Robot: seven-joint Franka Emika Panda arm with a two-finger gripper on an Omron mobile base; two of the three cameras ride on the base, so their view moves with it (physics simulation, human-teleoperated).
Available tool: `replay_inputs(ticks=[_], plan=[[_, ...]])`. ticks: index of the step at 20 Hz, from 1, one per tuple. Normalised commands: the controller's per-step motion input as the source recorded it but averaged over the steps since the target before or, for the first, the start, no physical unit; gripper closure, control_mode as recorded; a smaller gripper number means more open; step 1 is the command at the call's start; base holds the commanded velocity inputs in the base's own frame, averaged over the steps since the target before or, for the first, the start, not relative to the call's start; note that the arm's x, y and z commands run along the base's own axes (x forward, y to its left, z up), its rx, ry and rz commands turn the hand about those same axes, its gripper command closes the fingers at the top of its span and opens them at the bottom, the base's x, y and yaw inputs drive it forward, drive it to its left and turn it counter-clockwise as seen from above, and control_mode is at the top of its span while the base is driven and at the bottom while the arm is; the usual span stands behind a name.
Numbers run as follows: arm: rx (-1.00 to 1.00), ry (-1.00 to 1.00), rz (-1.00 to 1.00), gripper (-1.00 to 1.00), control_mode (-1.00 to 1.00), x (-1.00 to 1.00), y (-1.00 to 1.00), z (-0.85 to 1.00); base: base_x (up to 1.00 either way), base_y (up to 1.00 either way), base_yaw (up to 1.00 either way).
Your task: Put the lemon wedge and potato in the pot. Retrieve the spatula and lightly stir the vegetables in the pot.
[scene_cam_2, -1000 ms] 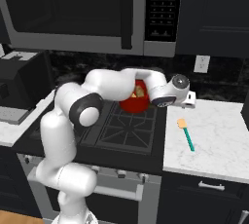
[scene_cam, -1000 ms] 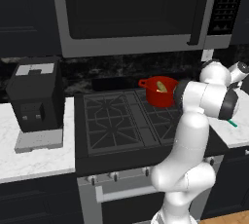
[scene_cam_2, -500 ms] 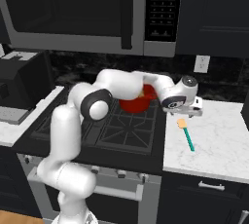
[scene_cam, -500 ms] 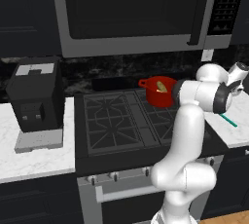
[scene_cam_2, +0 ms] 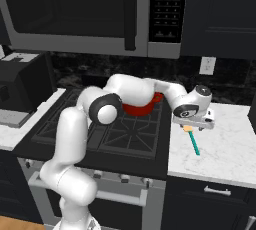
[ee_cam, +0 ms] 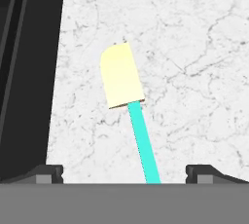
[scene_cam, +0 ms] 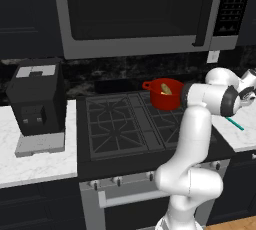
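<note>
So your pot [scene_cam: 166, 94] already holds food; the spatula [ee_cam: 131, 106] lies untouched on the counter [scene_cam_2: 225, 149], at twelve o'clock between your gripper's [ee_cam: 124, 172] wide-apart jaws. Grasping and stirring remain.

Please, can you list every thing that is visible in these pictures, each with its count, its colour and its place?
pot: one, bright red, on the back right burner of the stove, with yellowish pieces inside.
spatula: one, teal handle with pale yellow blade, lying flat on the right counter.
stove: one, black with grey grates, in the middle between the counters.
microwave: one, dark with grey frame, above the stove.
coffee machine: one, black on a grey base, on the left counter.
counters: two, white marble, left and right of the stove.
wall socket: one, white, above the right counter.
gripper: one, white, above the spatula, jaws open, holding nothing.
</note>
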Motion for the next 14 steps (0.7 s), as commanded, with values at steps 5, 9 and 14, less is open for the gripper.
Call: replay_inputs(ticks=[5,9,14], plan=[[-0.03,-0.01,0.02,-1.0,-1.0,-0.22,0.01,-0.31,0.0,0.0,0.0],[0.0,0.12,0.0,-1.0,-1.0,0.0,0.0,-0.08,0.0,0.0,0.0],[0.0,0.12,0.0,-1.0,-1.0,0.0,-0.03,-0.09,0.0,0.0,0.0]])
